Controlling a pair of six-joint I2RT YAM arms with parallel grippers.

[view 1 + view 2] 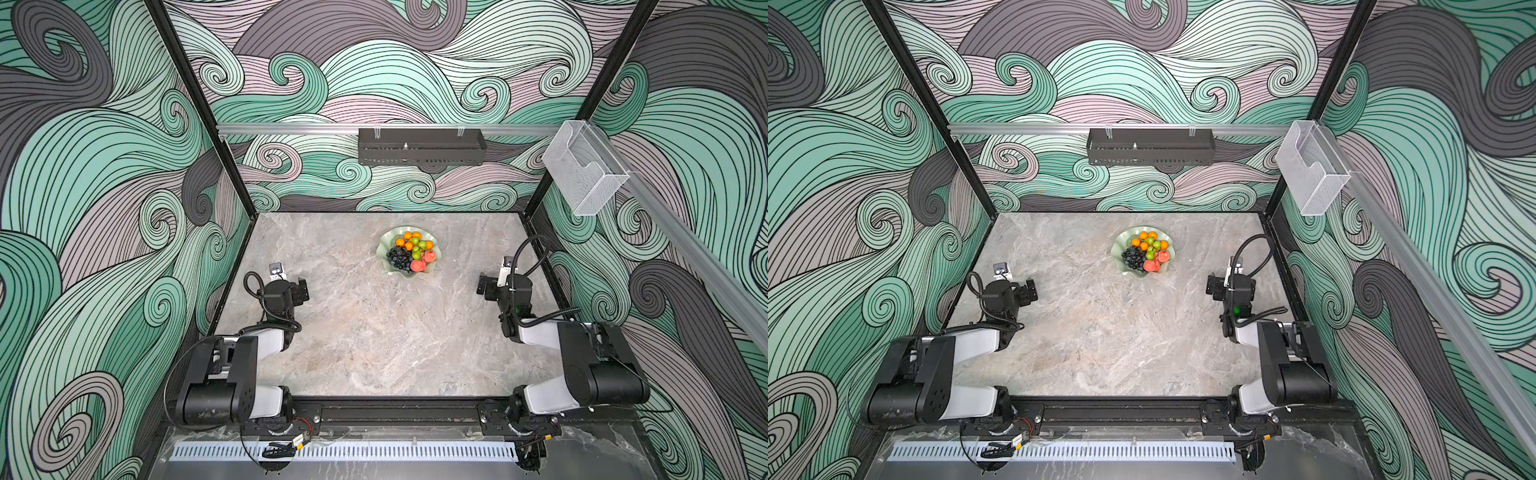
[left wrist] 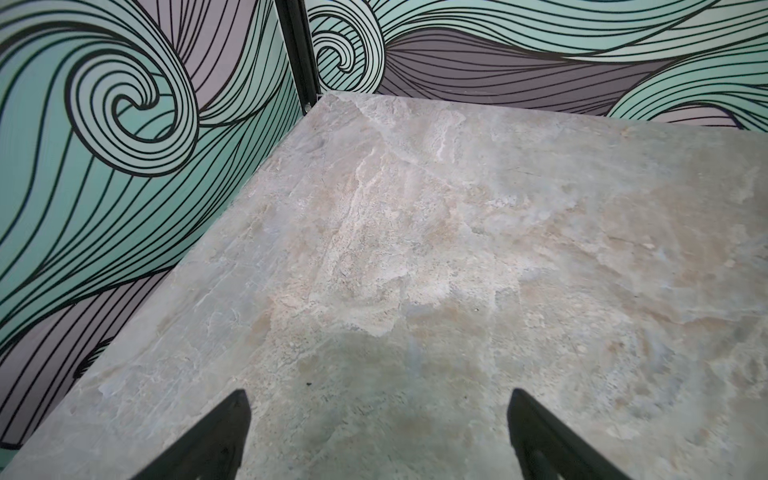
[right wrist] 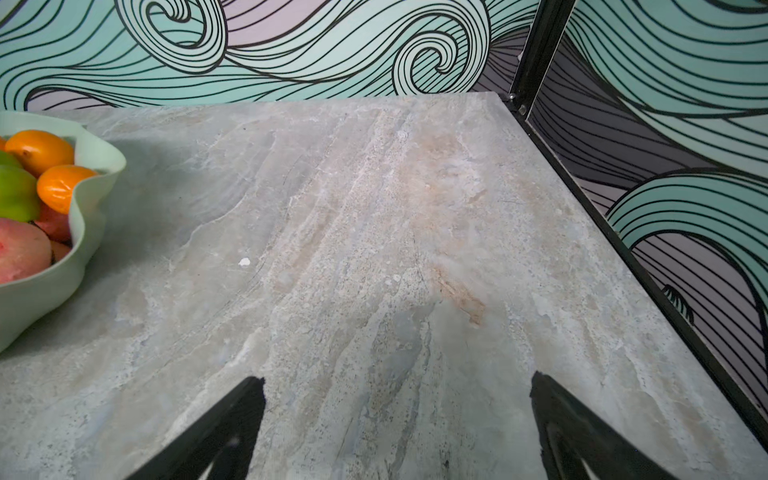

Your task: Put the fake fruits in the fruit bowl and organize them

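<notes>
In both top views the fruits (image 1: 409, 252) lie heaped in the bowl (image 1: 383, 246), far middle of the worktop (image 1: 374, 332), none loose. The left tool (image 1: 302, 291) and right tool (image 1: 483, 286) hang nearer, one on either side, and the right looks closer to the bowl.

Left wrist view: released, empty, only bare worktop ahead.

Right wrist view: released, empty; the bowl lies far-left of it.

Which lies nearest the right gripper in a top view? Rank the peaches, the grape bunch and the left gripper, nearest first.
From the right gripper:
1. peaches: on the right side of the fruit bowl, the side facing this gripper.
2. grape bunch: on the bowl's left side, beyond the peaches.
3. left gripper: far over on the left of the view, well past the bowl.
</notes>
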